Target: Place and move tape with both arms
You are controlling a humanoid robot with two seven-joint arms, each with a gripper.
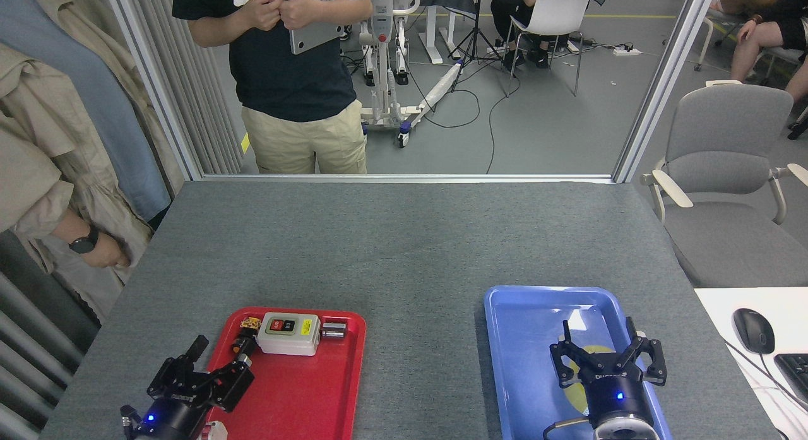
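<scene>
The left hand [202,370] hovers spread and empty over the red tray [315,396] at 7 o'clock. At 5 o'clock the right hand [607,353] stands splayed above the tape [577,389], which lies in the blue tray [524,339]; it should centre over the roll before closing.

Toward the bottom of the frame 2 trays sit on the table [404,238]: the left tray [309,396] holds a switch box [288,333] along its upper edge, and the right tray [524,351] holds the tape [577,389] lying beneath the right gripper [607,348]. The left gripper [218,355] sits at the left tray's lower-left corner. A person [290,80] stands beyond the table's far edge, upper left.
</scene>
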